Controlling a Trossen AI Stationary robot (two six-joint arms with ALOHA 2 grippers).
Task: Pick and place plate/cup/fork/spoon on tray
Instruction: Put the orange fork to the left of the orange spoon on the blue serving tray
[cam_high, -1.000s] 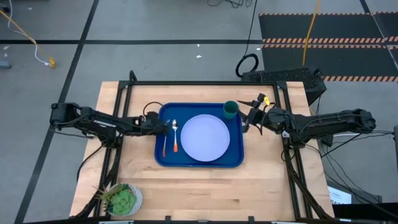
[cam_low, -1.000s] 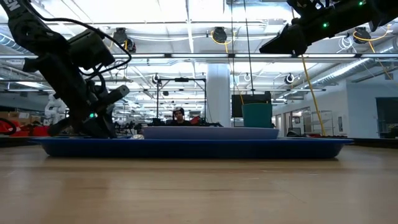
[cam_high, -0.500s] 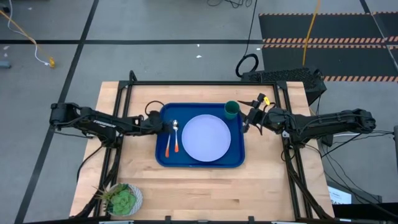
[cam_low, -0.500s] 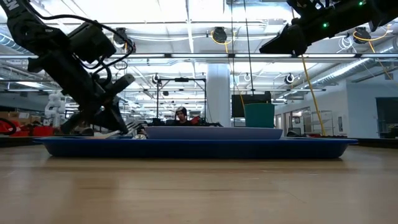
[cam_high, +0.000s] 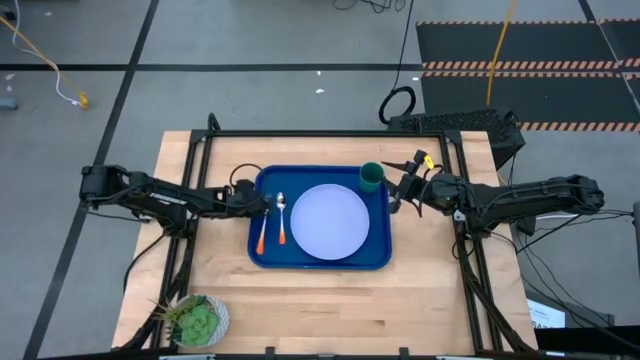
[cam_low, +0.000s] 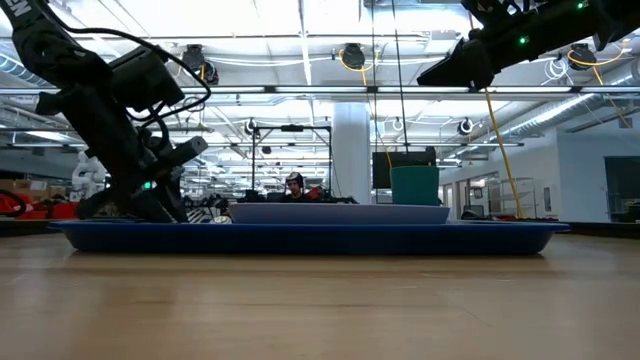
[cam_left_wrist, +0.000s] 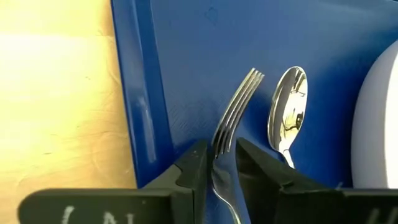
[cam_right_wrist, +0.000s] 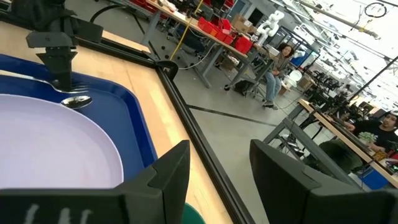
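The small silver fork with the orange handle (cam_high: 263, 234) now lies a touch further left and more tilted than half a second ago, close beside the left rim of the large blue plastic tray (cam_high: 377, 256) and just left of the small silver orange-handled spoon (cam_high: 282, 222); the tray itself has slid slightly back to the left. The left end effector (cam_left_wrist: 216, 163), at the tray's left edge in the middle left of the overhead frame, has dipped low again after rising a moment ago, and its fingers stand narrowly apart on either side of the fork's neck; I cannot tell whether they are pinching it or have just let it go. The round pale lavender-white plate (cam_high: 330, 222) sits in the tray's middle and the small dark green cup (cam_high: 371, 177) in its upper right corner, so I judge all four pieces are on the tray and only the fork's release is left. The right end effector (cam_high: 400, 188) hangs just off the tray's upper right corner, raised, fingers wide and empty. Room is tight between fork and rim; bare desk (cam_high: 330, 300) lies open below the tray, with a small white pot of green plant (cam_high: 197, 322) at the lower left.
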